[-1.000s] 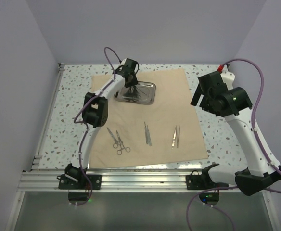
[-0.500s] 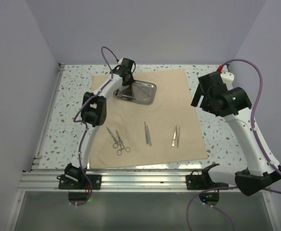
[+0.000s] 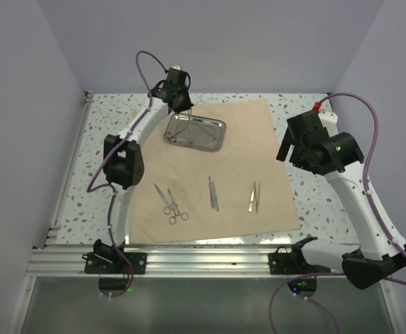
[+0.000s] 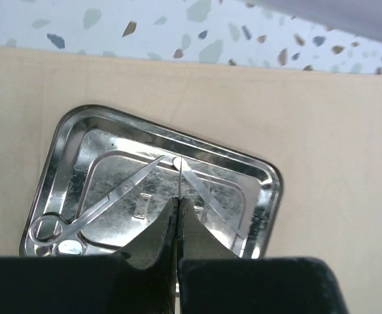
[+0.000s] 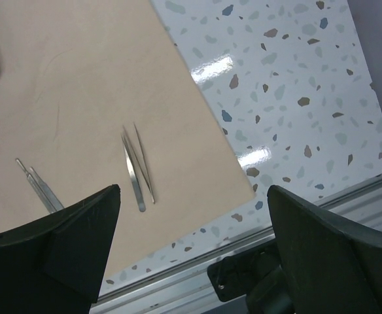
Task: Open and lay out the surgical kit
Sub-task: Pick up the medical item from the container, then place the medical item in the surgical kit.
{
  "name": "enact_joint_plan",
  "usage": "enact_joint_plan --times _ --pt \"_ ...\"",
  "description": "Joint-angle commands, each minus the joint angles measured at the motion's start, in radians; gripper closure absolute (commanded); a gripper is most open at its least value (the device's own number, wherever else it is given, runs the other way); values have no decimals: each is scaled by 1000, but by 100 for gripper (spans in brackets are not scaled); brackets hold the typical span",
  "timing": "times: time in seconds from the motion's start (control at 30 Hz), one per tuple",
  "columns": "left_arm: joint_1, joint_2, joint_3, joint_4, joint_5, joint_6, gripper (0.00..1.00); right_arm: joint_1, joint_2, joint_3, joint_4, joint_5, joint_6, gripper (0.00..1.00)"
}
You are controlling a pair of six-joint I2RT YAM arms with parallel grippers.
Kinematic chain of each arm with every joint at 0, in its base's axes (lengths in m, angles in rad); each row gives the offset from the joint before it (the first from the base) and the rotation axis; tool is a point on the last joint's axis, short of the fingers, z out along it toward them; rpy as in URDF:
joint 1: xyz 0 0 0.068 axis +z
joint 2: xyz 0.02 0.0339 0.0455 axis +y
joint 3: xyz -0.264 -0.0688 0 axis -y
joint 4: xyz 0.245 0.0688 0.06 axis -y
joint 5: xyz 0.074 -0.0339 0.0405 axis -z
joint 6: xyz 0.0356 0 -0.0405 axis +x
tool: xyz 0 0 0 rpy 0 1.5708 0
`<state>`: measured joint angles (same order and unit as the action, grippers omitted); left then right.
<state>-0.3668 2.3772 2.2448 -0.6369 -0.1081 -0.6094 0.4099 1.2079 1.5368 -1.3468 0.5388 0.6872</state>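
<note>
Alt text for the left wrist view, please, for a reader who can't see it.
A shiny steel tray lies on a tan cloth, holding scissors and another slim metal tool. The left end effector, fingers together, hangs over the tray at the bottom of the picture. Speckled table shows beyond the cloth.

The cloth wrap (image 3: 248, 156) was a tan, matt fabric, smooth apart from faint creases. The steel tray (image 4: 60, 140) was mirror-bright metal, its floor streaked with reflections, and the scissors (image 4: 109, 196) in it had the same polished finish. The tweezers (image 5: 137, 167) were slim bare metal with a duller sheen. The table (image 5: 295, 78) had a speckled, terrazzo-like surface, glossy enough to throw back the lights. The left gripper (image 4: 178, 206) had matt black fingers, possibly plastic, though they were too blurred to be sure. The rail (image 3: 210, 261) was ribbed silver metal.
</note>
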Motion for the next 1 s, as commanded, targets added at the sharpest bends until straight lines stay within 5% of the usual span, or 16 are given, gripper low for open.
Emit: enact_joint_plan --times 0.0,0.3,0.63,0.77,0.97 --pt "-29 -174 -55 20 65 -27 100 -6 -39 14 -92 30 0 2" --pt "-363 -331 -516 167 44 -213 100 -8 -45 252 -193 93 11 2" --pt "-569 -208 -488 166 97 -282 100 -8 -105 237 -241 76 -18 2" --pt "-575 -204 -487 180 152 -288 62 -10 -111 212 -242 72 -20 2" --pt "-548 -220 -363 108 191 -169 53 -8 -107 189 -236 76 -9 2"
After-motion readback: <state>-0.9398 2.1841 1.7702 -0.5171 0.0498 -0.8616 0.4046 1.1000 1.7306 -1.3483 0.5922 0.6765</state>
